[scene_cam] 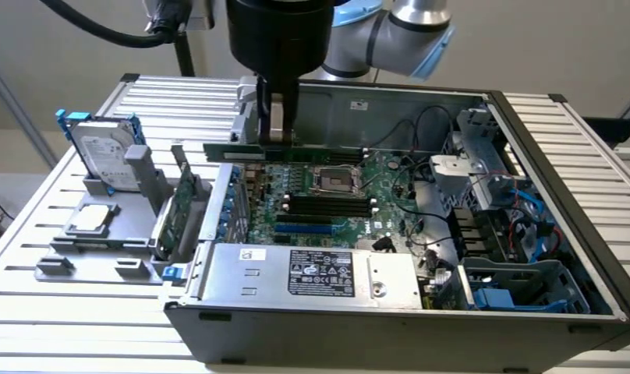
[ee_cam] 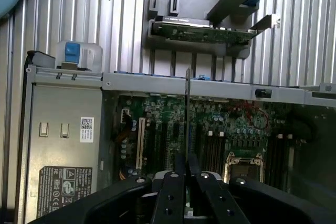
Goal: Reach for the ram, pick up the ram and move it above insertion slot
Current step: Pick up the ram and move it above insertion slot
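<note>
My gripper [scene_cam: 278, 139] is shut on the ram [scene_cam: 326, 153], a long thin green stick held level by its upper edge above the open computer case. In the wrist view the ram [ee_cam: 188, 108] shows edge-on as a thin line running out from between the black fingers [ee_cam: 170, 192]. The black insertion slots [scene_cam: 326, 205] lie side by side on the motherboard, nearer the camera than the CPU socket [scene_cam: 334, 180]. The ram hangs above the board; in the exterior view it sits over the far edge, beyond the socket. The slots [ee_cam: 212, 150] lie close beside the ram's line.
A blue slot [scene_cam: 309, 230] lies next to the black ones. The silver power supply [scene_cam: 315, 273] fills the case front. A holder outside the case carries a hard drive [scene_cam: 105, 156] and an expansion card [scene_cam: 185, 206]. Cables and drive cages [scene_cam: 502, 210] crowd the exterior view's right.
</note>
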Tool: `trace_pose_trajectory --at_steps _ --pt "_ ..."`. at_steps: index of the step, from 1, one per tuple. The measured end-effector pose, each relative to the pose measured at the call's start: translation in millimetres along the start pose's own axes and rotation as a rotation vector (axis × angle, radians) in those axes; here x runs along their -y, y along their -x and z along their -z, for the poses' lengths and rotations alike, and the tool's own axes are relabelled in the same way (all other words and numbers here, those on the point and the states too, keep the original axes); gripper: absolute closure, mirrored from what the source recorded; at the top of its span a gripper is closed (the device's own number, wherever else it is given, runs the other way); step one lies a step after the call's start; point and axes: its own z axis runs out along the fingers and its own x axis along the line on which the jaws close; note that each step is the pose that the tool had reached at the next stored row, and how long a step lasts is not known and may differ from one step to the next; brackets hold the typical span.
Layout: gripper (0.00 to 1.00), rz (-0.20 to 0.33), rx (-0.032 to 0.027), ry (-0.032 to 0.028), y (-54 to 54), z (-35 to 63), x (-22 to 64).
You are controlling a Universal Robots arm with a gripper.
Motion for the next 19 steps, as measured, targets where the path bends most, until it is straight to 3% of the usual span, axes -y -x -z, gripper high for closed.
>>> trace_pose_trajectory --at_steps 19 --pt "0.86 0.000 0.0001 -0.0001 42.6 -4.5 53.2"
